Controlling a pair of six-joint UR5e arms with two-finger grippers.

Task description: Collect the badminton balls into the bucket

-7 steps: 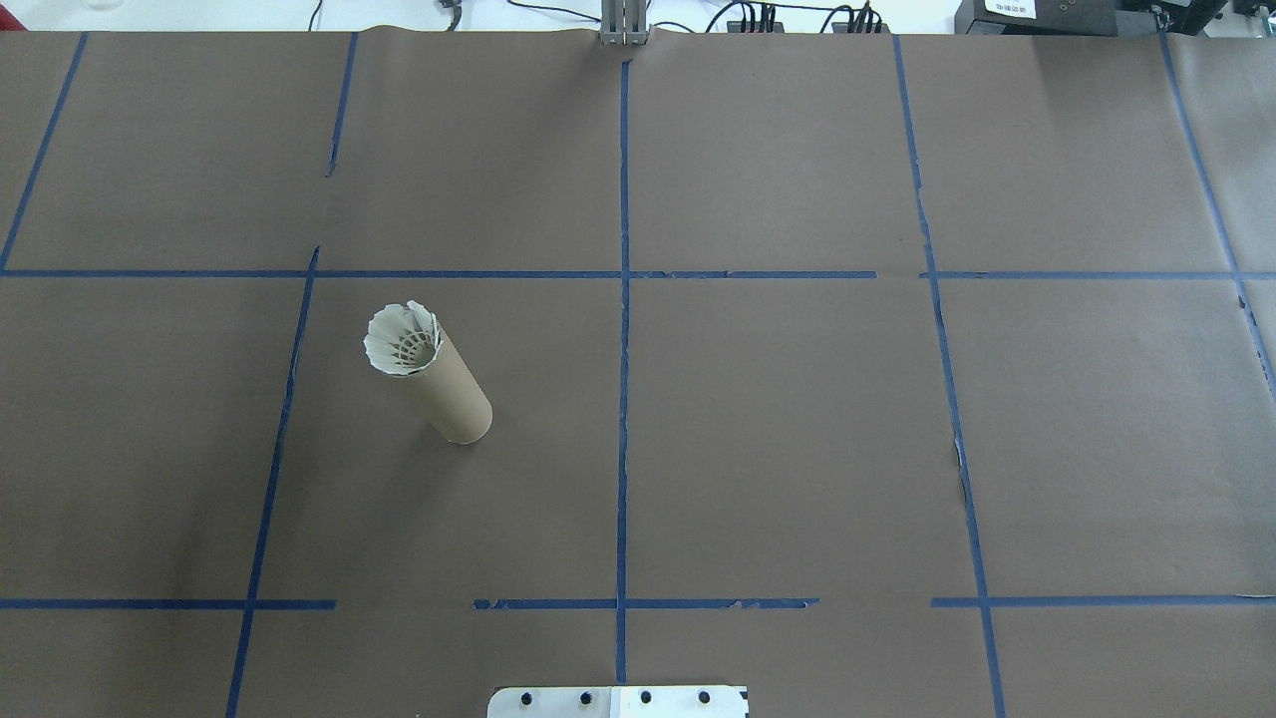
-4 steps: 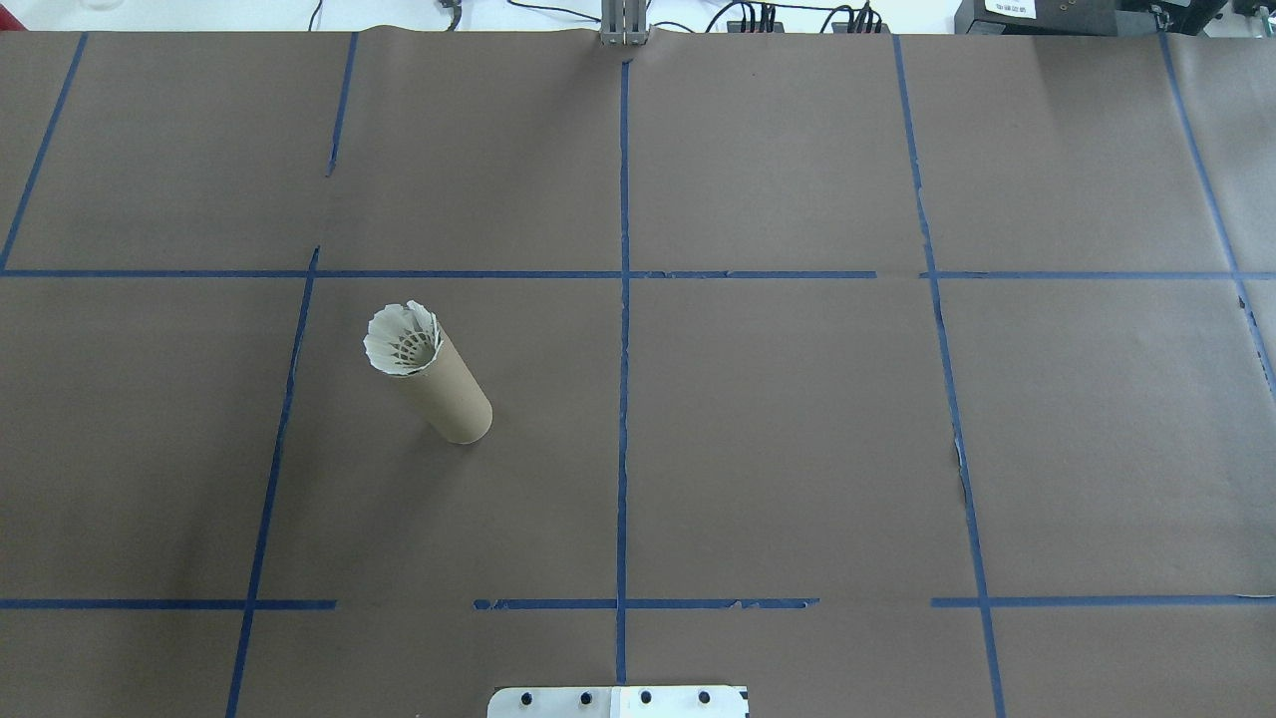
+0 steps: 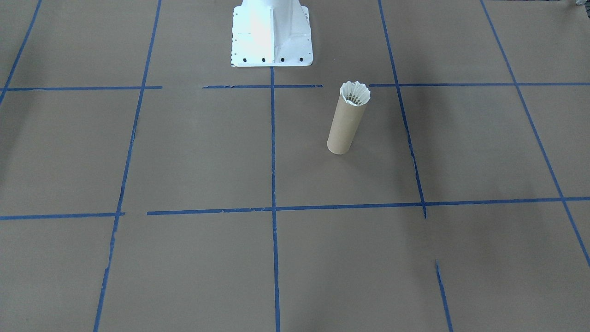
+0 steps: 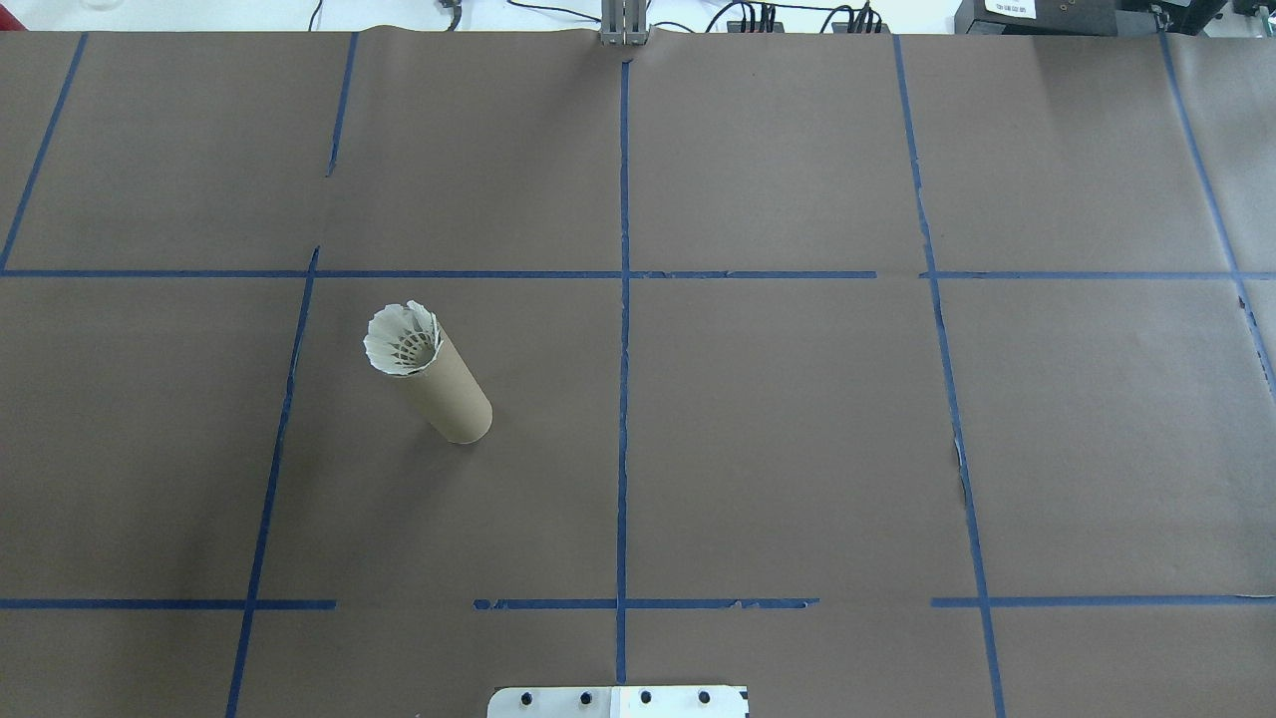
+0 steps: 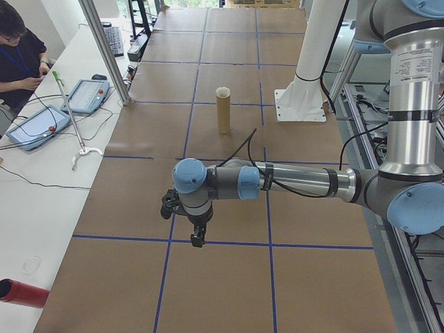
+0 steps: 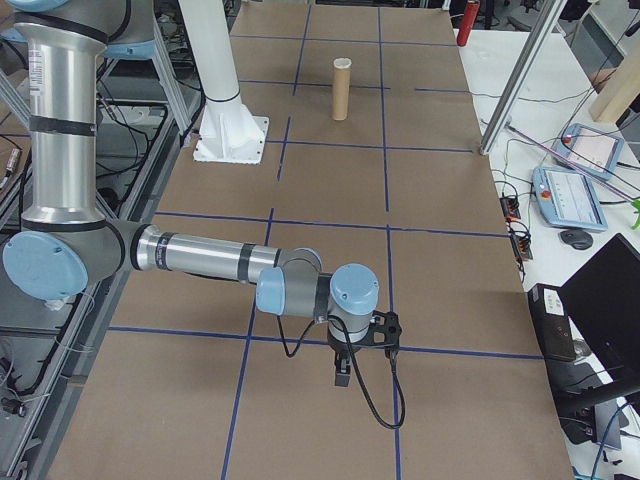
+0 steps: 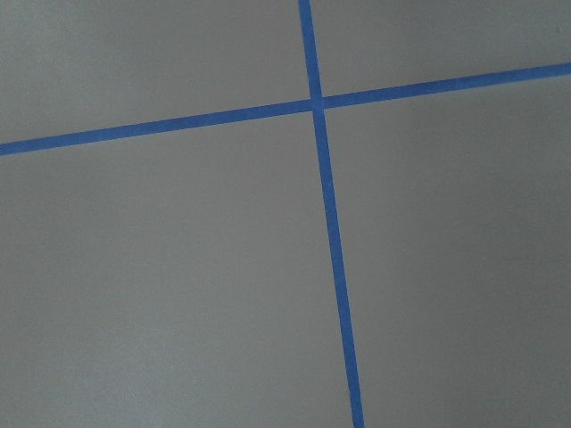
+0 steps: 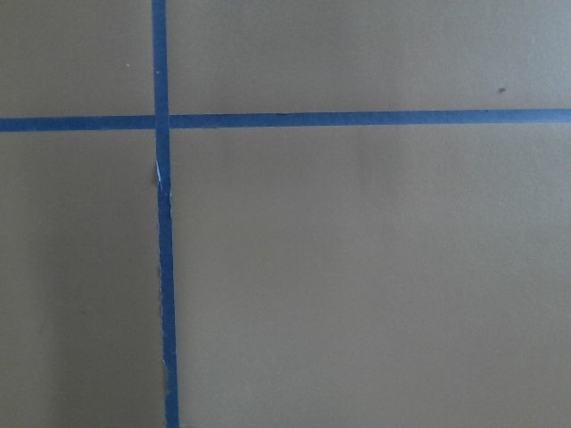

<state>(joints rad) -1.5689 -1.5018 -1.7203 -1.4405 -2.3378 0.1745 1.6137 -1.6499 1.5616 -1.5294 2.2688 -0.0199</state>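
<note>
- The tube [image 4: 446,383] stands upright on the bench [image 4: 797,449], a shuttlecock [image 4: 403,339] in its mouth.
- Left pincer [image 5: 197,239] and right pincer [image 6: 341,376] hang well apart from it; grip unclear.

Bright even light, soft shadows

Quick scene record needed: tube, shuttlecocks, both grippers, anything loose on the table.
bucket: upright on the brown paper, on the robot's left half
badminton balls: feather skirt sticks out of the tube's top; how many are inside cannot be told
loose shuttlecocks: none visible
left gripper: over bare table, far from tube; state cannot be told
right gripper: same, at the opposite end
</note>
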